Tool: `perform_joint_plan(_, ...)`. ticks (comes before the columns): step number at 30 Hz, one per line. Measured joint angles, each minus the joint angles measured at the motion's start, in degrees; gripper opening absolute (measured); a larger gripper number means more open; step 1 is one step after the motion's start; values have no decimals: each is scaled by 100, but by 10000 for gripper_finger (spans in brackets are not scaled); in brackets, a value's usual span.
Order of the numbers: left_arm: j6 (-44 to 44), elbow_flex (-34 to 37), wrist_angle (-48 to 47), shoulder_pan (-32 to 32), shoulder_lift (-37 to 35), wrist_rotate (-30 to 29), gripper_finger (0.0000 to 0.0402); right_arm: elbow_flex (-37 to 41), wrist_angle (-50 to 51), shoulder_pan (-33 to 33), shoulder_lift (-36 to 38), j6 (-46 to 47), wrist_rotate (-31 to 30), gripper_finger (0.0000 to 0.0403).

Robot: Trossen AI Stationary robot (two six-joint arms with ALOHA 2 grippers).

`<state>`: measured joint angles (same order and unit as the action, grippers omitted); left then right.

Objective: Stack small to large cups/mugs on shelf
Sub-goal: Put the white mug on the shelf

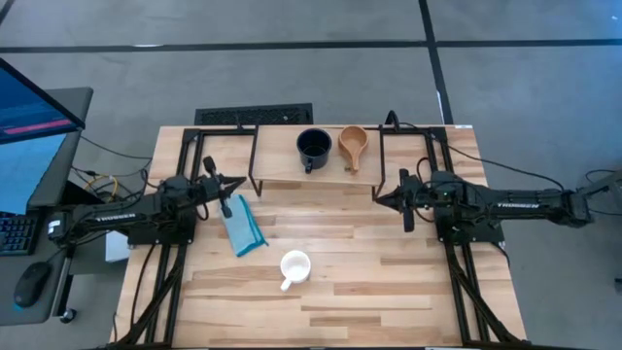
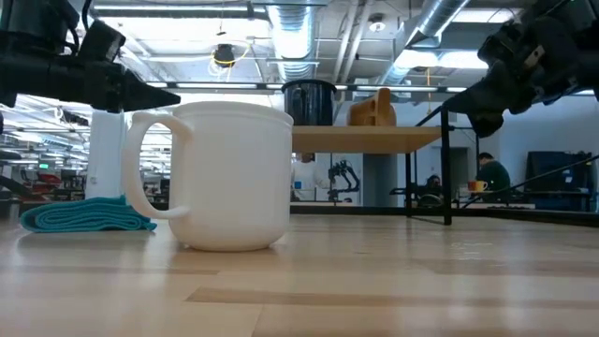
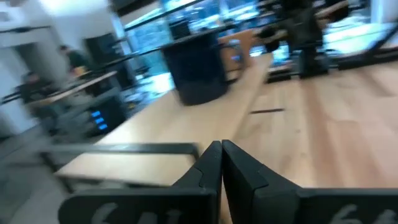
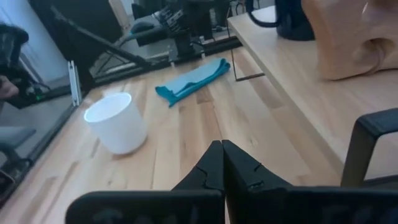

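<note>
The white mug (image 1: 294, 266) stood on the desk (image 1: 389, 292), well apart from the shelf (image 1: 292, 176) holding the dark mug (image 1: 314, 147) and wooden cup (image 1: 353, 145). Both the left gripper (image 1: 239, 183) and the right gripper (image 1: 379, 196) hovered closed and empty; either should open wide, then grip the rim opposite the handle.

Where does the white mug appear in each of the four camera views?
High view: the white mug stands on the table, lower centre.
Low view: large, left of centre.
Left wrist view: not in it.
Right wrist view: at the left.
Shared landmark: the blue cloth lies near the mug, and shows in the low view and right wrist view.
</note>
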<state>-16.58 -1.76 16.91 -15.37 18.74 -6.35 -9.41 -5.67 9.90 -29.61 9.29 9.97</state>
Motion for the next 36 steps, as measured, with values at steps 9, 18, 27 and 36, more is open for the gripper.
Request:
perform_joint_plan(9, -427, -592, -753, 0, 0, -728, 80, -2, -46, -12, 0, 132, -262, 19)
perform_joint_plan(18, -499, -1722, -2437, 3, 40, -176, 144, -2, -35, -8, 0, 100, -275, 19)
perform_joint_plan(27, -217, -2070, -2826, 539, 164, 159, 129, -2, 70, 128, 0, 78, -276, 18)
perform_joint_plan(36, -95, -2693, -3309, 1498, 992, -609, 105, -2, 100, 309, 0, 73, -273, 24)
